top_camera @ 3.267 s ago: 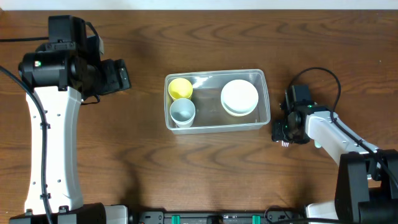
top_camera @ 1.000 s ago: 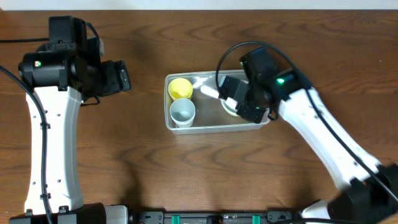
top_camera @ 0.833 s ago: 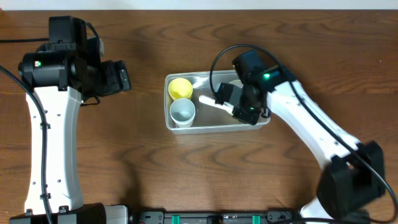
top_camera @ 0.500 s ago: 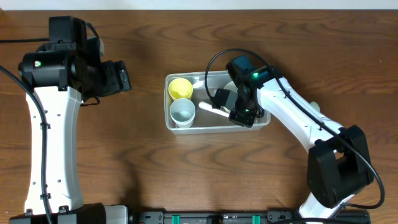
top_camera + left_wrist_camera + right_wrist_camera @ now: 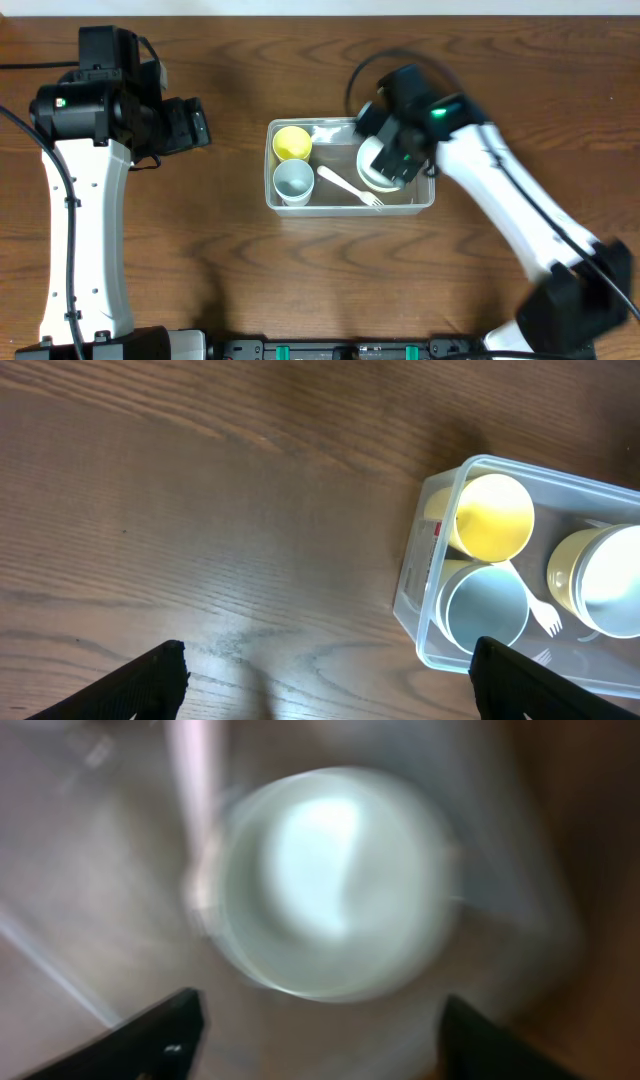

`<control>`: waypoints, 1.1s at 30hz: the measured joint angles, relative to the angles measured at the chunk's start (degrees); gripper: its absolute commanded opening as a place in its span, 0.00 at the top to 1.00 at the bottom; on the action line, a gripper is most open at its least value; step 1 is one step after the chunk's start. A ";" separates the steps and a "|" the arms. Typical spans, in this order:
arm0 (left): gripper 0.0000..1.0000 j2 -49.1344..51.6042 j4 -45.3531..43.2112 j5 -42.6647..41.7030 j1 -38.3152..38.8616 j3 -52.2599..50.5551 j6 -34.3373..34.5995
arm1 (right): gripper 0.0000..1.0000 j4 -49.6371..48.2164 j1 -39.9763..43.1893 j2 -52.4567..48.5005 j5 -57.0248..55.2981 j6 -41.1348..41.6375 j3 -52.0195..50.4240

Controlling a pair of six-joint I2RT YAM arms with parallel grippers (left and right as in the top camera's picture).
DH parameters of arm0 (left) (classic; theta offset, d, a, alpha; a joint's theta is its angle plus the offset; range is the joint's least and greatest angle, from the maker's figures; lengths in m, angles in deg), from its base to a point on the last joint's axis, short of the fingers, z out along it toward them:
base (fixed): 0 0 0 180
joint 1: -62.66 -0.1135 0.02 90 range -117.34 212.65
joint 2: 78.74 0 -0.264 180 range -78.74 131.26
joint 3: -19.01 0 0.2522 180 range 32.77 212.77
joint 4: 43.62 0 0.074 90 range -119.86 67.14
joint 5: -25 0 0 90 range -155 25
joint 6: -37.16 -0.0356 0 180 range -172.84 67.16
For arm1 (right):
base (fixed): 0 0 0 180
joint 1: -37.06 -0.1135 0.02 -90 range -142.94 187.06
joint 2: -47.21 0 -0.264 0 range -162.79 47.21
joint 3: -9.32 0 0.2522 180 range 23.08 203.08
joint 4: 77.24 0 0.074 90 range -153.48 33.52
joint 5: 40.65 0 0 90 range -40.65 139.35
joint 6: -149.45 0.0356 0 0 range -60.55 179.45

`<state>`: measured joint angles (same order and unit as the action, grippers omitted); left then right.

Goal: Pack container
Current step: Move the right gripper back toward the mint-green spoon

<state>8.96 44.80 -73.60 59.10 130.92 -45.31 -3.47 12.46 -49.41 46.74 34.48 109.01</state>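
Observation:
The container (image 5: 340, 207) is a clear rectangular tub at the table's middle. It holds a yellow cup (image 5: 291, 142), a pale blue cup (image 5: 294, 180), a white fork (image 5: 350, 188) lying flat, and stacked white and yellow bowls (image 5: 372, 170). My right gripper (image 5: 398, 155) hovers over the bowls, open and empty; its wrist view is blurred and shows the white bowl (image 5: 330, 925) below open fingers (image 5: 315, 1040). My left gripper (image 5: 192, 122) is far to the left, open and empty (image 5: 325, 680). The left wrist view shows the container (image 5: 410, 595), yellow cup (image 5: 493, 517), blue cup (image 5: 487, 608) and fork (image 5: 545, 618).
Bare brown wooden table lies all around the container. The left arm's white link stands along the left side (image 5: 85, 230). The right arm reaches in from the lower right (image 5: 520, 220).
The right arm swung in from the right, carried the white fork over the container and let it go. The fork now lies in the tub; the gripper has pulled back over the bowls.

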 measured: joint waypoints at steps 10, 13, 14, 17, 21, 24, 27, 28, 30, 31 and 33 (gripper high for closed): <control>0.10 0.00 0.11 -0.02 0.00 0.00 0.00 | 0.12 -1.40 26.16 6.45 -2.49 14.95 2.97; 0.10 0.00 0.13 0.00 0.00 0.00 0.00 | 0.12 -1.29 31.10 0.81 -1.38 16.59 2.38; 0.10 0.00 0.13 0.00 0.00 0.00 0.00 | 0.11 -1.16 32.20 -1.53 -1.18 17.14 2.21; 0.10 0.00 0.39 0.00 0.00 0.00 0.00 | 0.13 -1.09 34.14 -9.07 -0.72 18.53 1.53; 0.10 0.00 0.61 0.00 0.00 0.00 0.00 | 0.14 -1.14 34.95 -16.92 -0.33 19.34 0.98; 0.10 0.00 0.61 0.00 0.00 0.00 0.00 | 0.14 -1.25 34.99 -21.31 -0.11 19.76 0.79; 0.10 0.00 0.66 0.00 0.00 0.00 0.00 | 0.13 -1.38 34.99 -23.87 0.11 19.98 0.70; 0.10 0.00 0.68 0.00 0.00 0.00 0.00 | 0.13 -1.40 34.99 -24.39 0.17 20.00 0.70; 0.10 0.00 0.74 0.00 0.00 0.00 0.00 | 0.13 -1.40 34.99 -25.75 0.44 20.04 0.68; 0.10 0.00 0.83 0.00 0.00 0.00 0.00 | 0.13 -1.11 34.99 -25.97 0.90 19.98 0.79; 0.09 0.00 0.92 0.00 0.00 0.00 0.00 | 0.13 -1.27 35.04 -25.97 0.90 20.04 0.79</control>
<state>8.96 45.71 -73.60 59.10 130.92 -45.31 -4.74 47.49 -75.38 47.63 54.52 109.80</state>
